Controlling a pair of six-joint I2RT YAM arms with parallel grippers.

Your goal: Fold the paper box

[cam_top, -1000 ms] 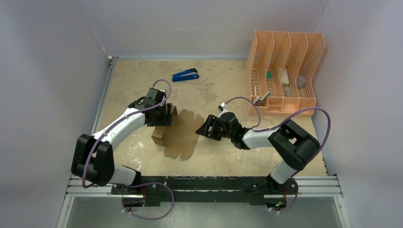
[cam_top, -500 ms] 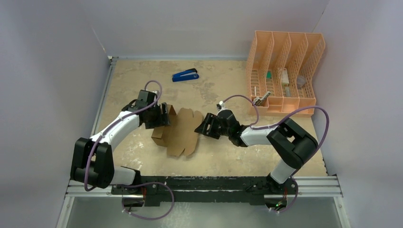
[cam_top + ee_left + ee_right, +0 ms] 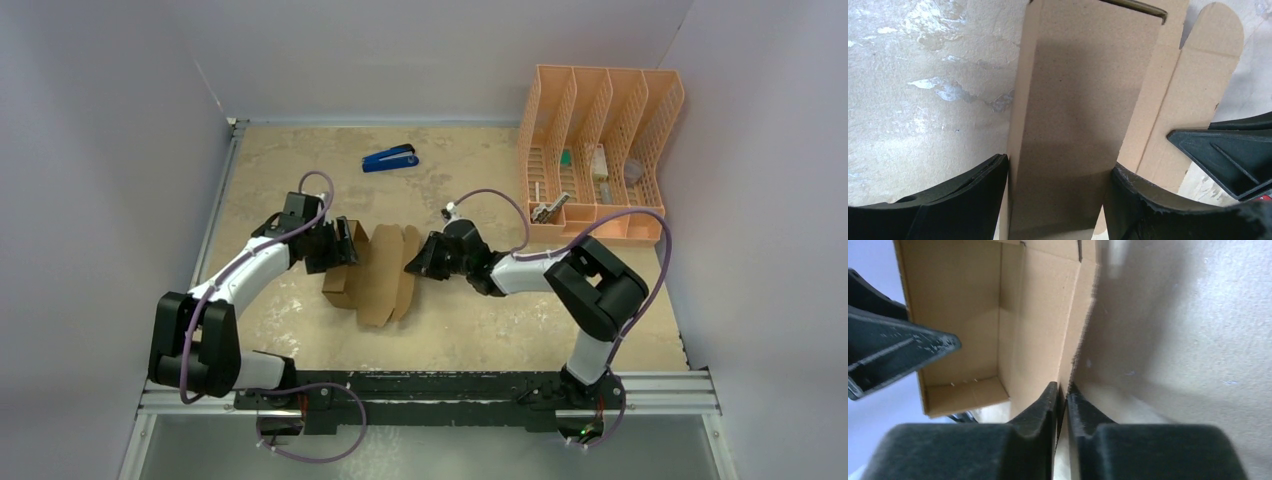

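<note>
The brown paper box (image 3: 378,285) lies partly folded at the table's middle, its right panel raised. My left gripper (image 3: 343,245) straddles the folded left section; in the left wrist view both fingers (image 3: 993,185) are at the sides of that cardboard section (image 3: 1083,90), but the left gripper (image 3: 1059,167) is not shut on it. My right gripper (image 3: 413,265) is shut on the thin edge of the right panel. In the right wrist view the box's open inside (image 3: 1033,315) shows left of the right gripper (image 3: 1063,387). Each wrist view also shows the other gripper.
A blue stapler (image 3: 390,158) lies on the table behind the box. A peach-orange mesh file organizer (image 3: 600,150) with small items stands at the back right. Grey walls enclose the table on the left, back and right.
My right gripper has shut on the box's right panel and pushed it left and up, so the sheet looks narrower from above. The left arm shifted slightly left.
</note>
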